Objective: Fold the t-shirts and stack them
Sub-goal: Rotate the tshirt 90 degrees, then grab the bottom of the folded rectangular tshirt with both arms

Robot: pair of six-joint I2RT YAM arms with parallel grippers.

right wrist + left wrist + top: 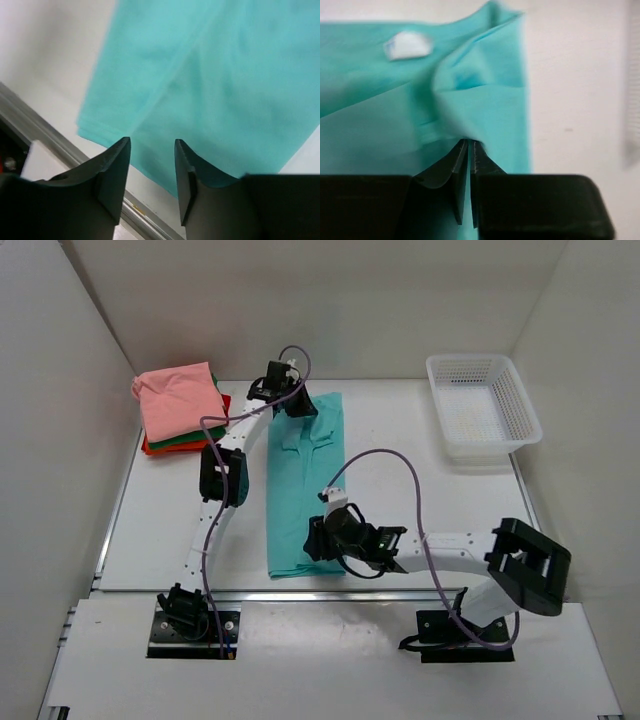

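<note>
At the far left of the table (160, 530) sits the stack of folded t-shirts (180, 405) — salmon-pink on top, green and red-orange edges showing beneath. It is tucked toward the back corner, which I judge keeps the middle free for folding.

Just right of the stack, the left gripper (296, 406) is at the far end of the teal t-shirt (300, 490). The left wrist view shows its jaws closed on a bunched pinch of teal cloth, near the white neck label (407, 45). The shirt lies as a long narrow strip running far to near down the middle of the table, its sides apparently folded in.

At the near end, the right gripper (150, 150) hangs over the hem corner with jaws apart, holding nothing. Whether its tips touch the cloth I cannot tell. One end pinched and the other approached looks like the set-up for folding the strip end over end.

The table's metal edge rail (45, 132) runs close by the hem. The left arm (222, 475) and its cable lie between the shirt and the stack — a possible obstacle on the way there. The white mesh basket (482, 405) stands well apart at far right.
</note>
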